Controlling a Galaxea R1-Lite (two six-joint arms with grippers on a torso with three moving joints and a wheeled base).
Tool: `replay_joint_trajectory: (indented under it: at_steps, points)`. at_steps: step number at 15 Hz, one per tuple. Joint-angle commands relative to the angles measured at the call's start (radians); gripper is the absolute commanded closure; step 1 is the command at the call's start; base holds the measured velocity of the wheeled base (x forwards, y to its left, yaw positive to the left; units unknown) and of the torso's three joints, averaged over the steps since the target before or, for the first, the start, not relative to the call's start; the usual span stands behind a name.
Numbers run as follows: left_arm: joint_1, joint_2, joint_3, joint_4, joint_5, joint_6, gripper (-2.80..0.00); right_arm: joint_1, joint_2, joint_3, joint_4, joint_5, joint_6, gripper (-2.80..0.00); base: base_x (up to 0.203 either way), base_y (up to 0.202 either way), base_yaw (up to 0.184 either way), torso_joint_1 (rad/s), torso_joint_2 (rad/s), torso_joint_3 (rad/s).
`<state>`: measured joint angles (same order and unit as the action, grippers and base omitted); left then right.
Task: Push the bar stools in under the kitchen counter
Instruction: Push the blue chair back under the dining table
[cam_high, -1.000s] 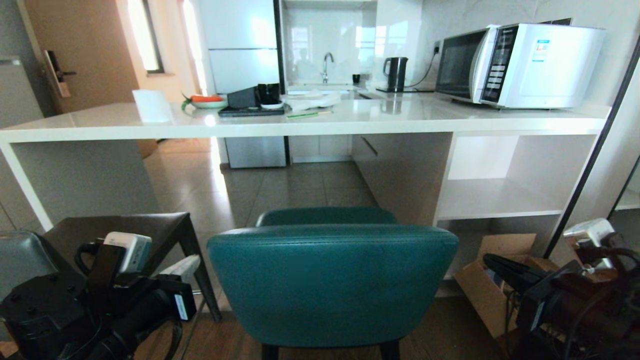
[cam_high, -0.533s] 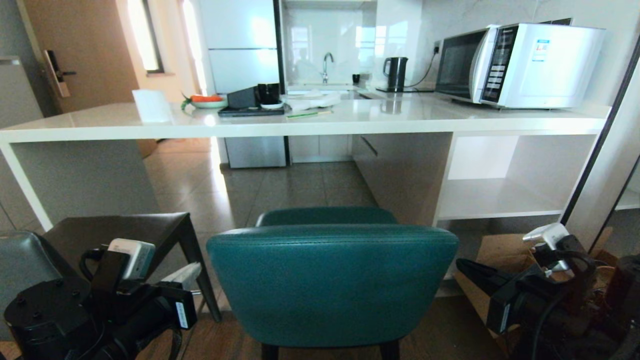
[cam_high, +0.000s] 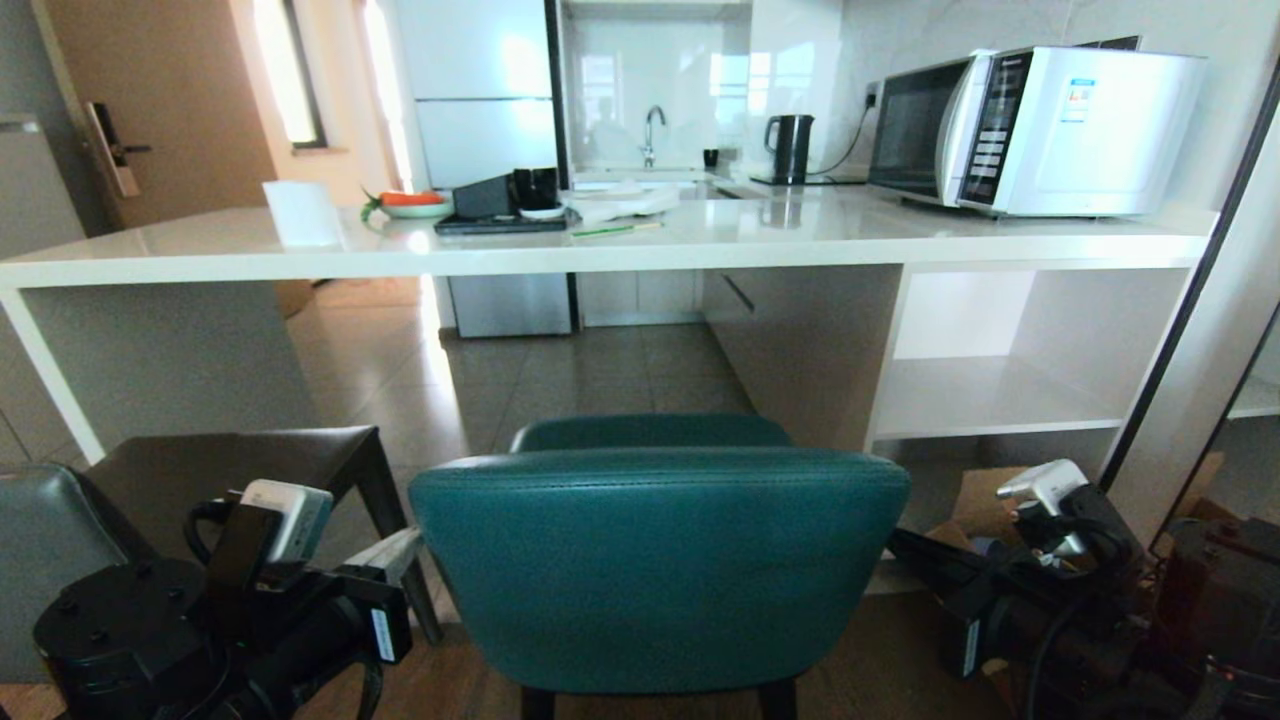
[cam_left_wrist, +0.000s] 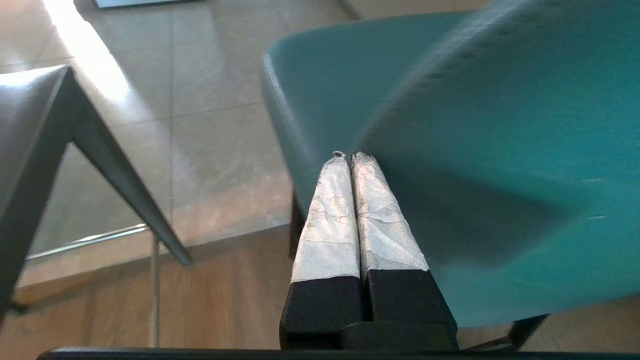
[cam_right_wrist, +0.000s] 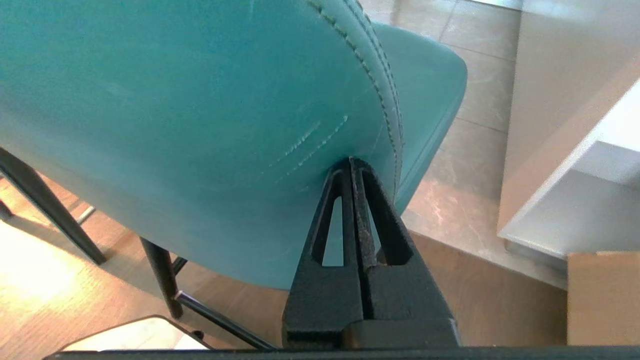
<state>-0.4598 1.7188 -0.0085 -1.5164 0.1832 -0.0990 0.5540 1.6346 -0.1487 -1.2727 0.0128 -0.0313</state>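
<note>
The teal bar stool (cam_high: 660, 560) stands in the middle of the head view, its padded back toward me, in front of the white kitchen counter (cam_high: 600, 250). The square grey stool (cam_high: 230, 460) stands to its left, outside the counter's edge. My left gripper (cam_high: 392, 550) is shut, and its taped tips (cam_left_wrist: 348, 156) rest at the left edge of the teal back (cam_left_wrist: 500, 150). My right gripper (cam_high: 905, 548) is shut too, its black tips (cam_right_wrist: 351, 161) pressed against the right side of the teal back (cam_right_wrist: 175, 125). The grey stool's dark leg (cam_left_wrist: 120, 180) shows in the left wrist view.
Open white shelves (cam_high: 1000, 400) fill the counter's right end, with a cardboard box (cam_high: 975, 495) on the floor before them. A microwave (cam_high: 1040, 130), a kettle (cam_high: 790, 145) and a dark tray (cam_high: 500, 222) sit on top. Tiled floor (cam_high: 560, 380) lies under the counter.
My right arm has swung left until its gripper reaches the teal stool's right side. My left arm has shifted a little right toward the stool's left edge.
</note>
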Motion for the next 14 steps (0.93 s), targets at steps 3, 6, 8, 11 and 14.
replay_joint_trajectory:
  at_steps: [3,6,8,11,14]
  points:
    - [-0.029,0.068,0.007,-0.014,0.002,-0.013,0.0,0.026,0.079,-0.072,-0.032,0.002,-0.006,0.0,0.0,0.0,0.0,0.0,0.0,0.0]
    - [-0.031,0.098,0.001,-0.014,0.002,-0.013,0.0,0.061,0.172,-0.142,-0.106,-0.028,-0.007,0.0,0.0,0.0,0.0,0.0,0.0,0.0]
    - [-0.029,0.131,-0.017,-0.014,0.002,-0.013,0.0,0.063,0.209,-0.187,-0.128,-0.035,-0.005,0.0,0.0,0.0,0.0,0.0,0.0,0.0]
    - [-0.028,0.202,-0.077,-0.014,0.002,-0.011,0.0,0.046,0.248,-0.193,-0.136,-0.032,0.002,0.0,0.0,0.0,0.0,0.0,0.0,0.0]
    - [-0.031,0.236,-0.132,-0.014,0.001,-0.007,0.0,0.037,0.278,-0.182,-0.221,-0.033,-0.001,0.0,0.0,0.0,0.0,0.0,0.0,0.0]
